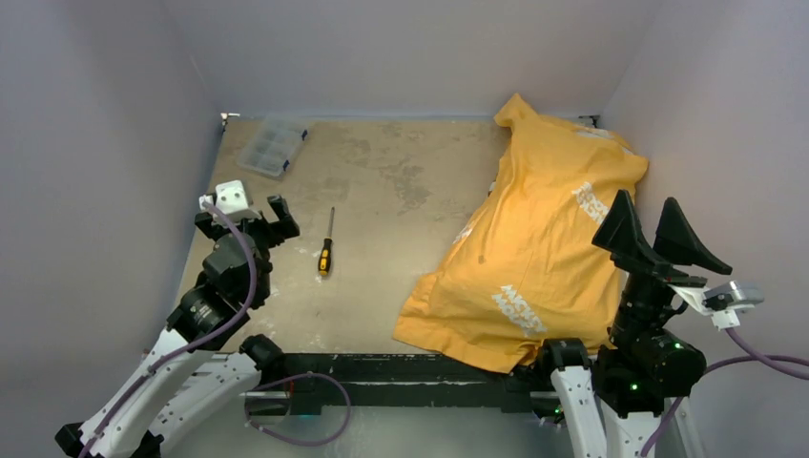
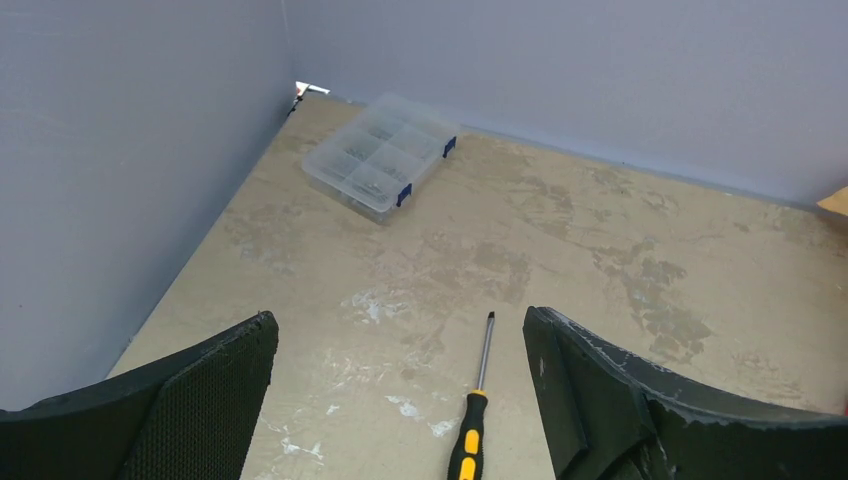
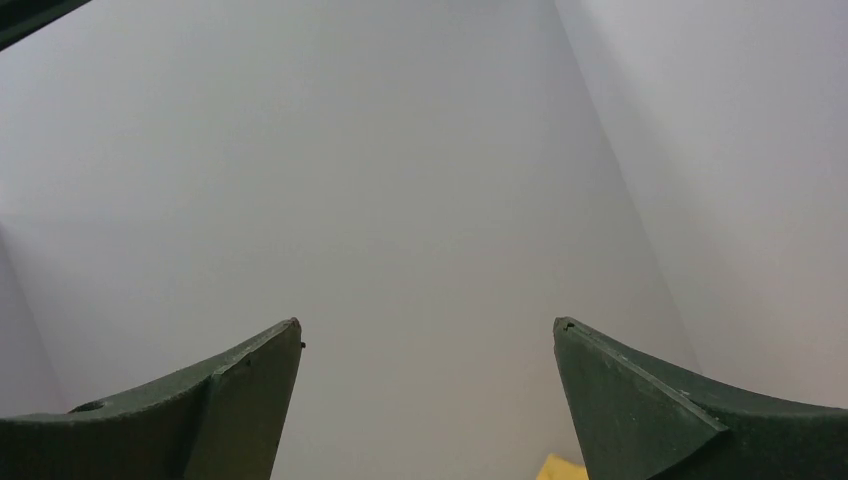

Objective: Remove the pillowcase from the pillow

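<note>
The orange-yellow pillowcase [image 1: 534, 239] with white lettering patches lies bulging on the right half of the table, from the far right corner to the near edge. The pillow is hidden inside it; no white shows. My right gripper [image 1: 651, 218] is open and empty, raised above the pillowcase's right side and tilted up toward the wall; its wrist view shows only a yellow scrap [image 3: 560, 468] at the bottom. My left gripper [image 1: 268, 209] is open and empty at the left, raised over the table, far from the pillowcase. A sliver of orange [image 2: 836, 201] shows at the left wrist view's right edge.
A black-and-yellow screwdriver [image 1: 326, 244] lies mid-table, just right of my left gripper, also in the left wrist view [image 2: 474, 420]. A clear compartment box [image 1: 271, 146] sits at the far left corner. Grey walls enclose the table on three sides.
</note>
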Tool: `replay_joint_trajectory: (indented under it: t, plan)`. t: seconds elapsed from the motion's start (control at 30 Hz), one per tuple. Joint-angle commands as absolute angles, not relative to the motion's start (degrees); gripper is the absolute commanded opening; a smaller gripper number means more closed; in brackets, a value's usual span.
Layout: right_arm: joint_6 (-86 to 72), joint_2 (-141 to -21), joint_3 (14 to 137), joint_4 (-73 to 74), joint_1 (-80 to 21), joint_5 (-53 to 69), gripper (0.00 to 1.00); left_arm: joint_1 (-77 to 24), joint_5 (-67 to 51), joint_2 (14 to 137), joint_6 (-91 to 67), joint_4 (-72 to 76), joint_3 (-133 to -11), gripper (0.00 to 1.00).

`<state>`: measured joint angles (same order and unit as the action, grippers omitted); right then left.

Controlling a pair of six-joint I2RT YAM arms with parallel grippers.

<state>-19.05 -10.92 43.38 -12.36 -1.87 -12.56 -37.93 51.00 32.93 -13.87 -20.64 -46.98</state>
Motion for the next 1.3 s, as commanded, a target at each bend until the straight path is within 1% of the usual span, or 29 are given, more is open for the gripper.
replay_joint_trajectory:
  t: [0.0, 0.13, 0.23, 0.37, 0.5, 0.6, 0.7, 0.87, 1.07, 1.13, 1.17, 1.23, 1.27]
  plan:
    - [-19.23, -13.24, 43.85, -12.02, -2.03, -13.99, 0.99, -37.57, 51.42, 32.0, -12.94, -18.94, -46.73, 0.93]
    - [-21.12, -17.22, 45.1, -10.39, -2.03, -13.4, 0.99, -37.36, 51.42, 31.61, -13.16, -19.07, -46.68, 0.93]
    - [-23.32, -22.38, 47.0, -8.69, -2.03, -12.07, 0.99, -37.26, 51.27, 31.42, -13.34, -19.15, -46.79, 0.93]
    - [-26.93, -34.41, 52.95, -2.17, -2.03, -9.41, 0.99, -37.1, 49.88, 30.97, -13.55, -19.24, -46.87, 0.94]
    - [-33.86, -48.02, 63.39, 7.67, -2.03, -8.63, 0.99, -36.96, 49.66, 30.37, -13.84, -19.33, -46.85, 0.95]
    - [-38.26, -55.51, 69.41, 14.72, -2.07, -9.02, 0.99, -36.83, 49.46, 30.21, -13.98, -19.38, -46.8, 0.96]
    - [-39.33, -60.16, 66.46, 16.68, -1.96, -9.08, 0.99, -36.89, 48.74, 30.4, -14.23, -19.67, -46.85, 0.96]
    - [-45.95, -70.71, 64.09, 27.03, -2.06, -16.06, 0.99, -36.81, 47.92, 30.59, -14.43, -19.86, -46.98, 0.96]
    - [-50.24, -74.02, 54.77, 25.09, -2.11, -16.42, 0.99, -36.5, 47.93, 30.25, -14.41, -20.06, -46.98, 0.96]
    - [-50.71, -75.62, 52.69, 23.77, -2.11, -17.02, 0.95, -36.48, 47.92, 30.24, -14.54, -20.03, -46.98, 0.96]
    - [-50.67, -76.84, 52.64, 23.31, -2.18, -16.34, 0.89, -36.51, 47.78, 30.13, -14.55, -20.04, -46.97, 0.95]
    - [-50.37, -78.63, 52.25, 21.58, -2.92, -14.95, 0.75, -36.42, 47.59, 30.16, -14.5, -20.0, -47.0, 0.96]
    - [-50.13, -79.1, 51.95, 20.64, -3.52, -13.83, 0.64, -36.45, 47.52, 30.23, -14.5, -20.0, -46.95, 0.96]
